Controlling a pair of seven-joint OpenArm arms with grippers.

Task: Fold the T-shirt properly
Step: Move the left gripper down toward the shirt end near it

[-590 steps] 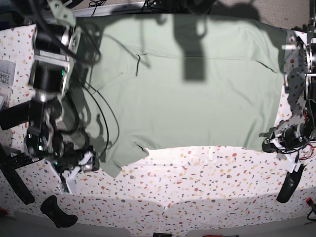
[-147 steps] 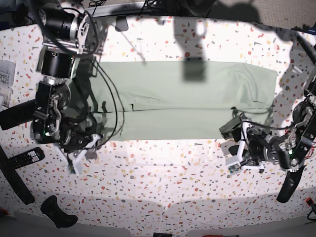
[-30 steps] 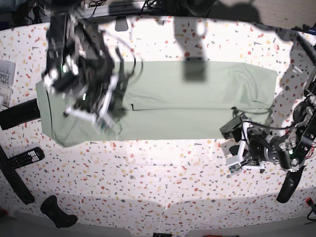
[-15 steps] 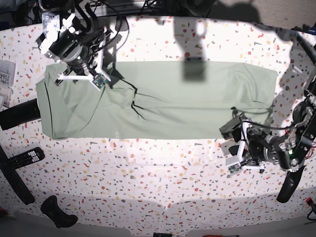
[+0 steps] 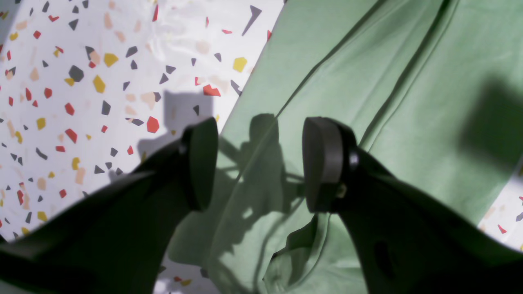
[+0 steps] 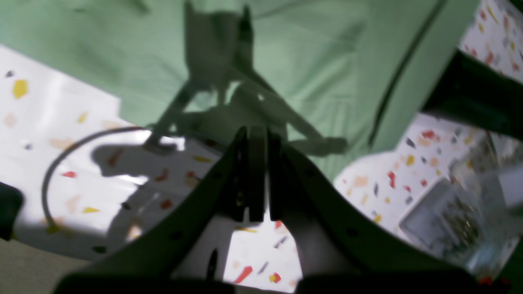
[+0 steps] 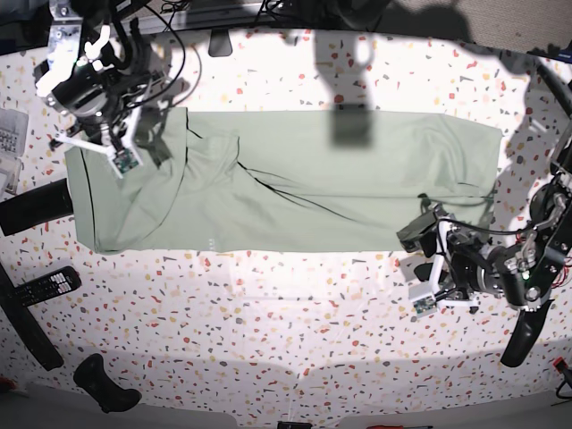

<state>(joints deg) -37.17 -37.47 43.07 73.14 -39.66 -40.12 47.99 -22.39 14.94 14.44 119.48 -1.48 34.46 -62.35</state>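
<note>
T-shirt point(image 7: 295, 183): folded into a long band across the far half of the table point(image 7: 295, 322), creases running from its left part toward the middle.
Right claw point(image 6: 257, 179): jaws pressed together, empty, over the shirt's far left corner.
Left claw point(image 5: 259, 163): jaws wide, empty, hovering at the shirt's near right edge
</note>
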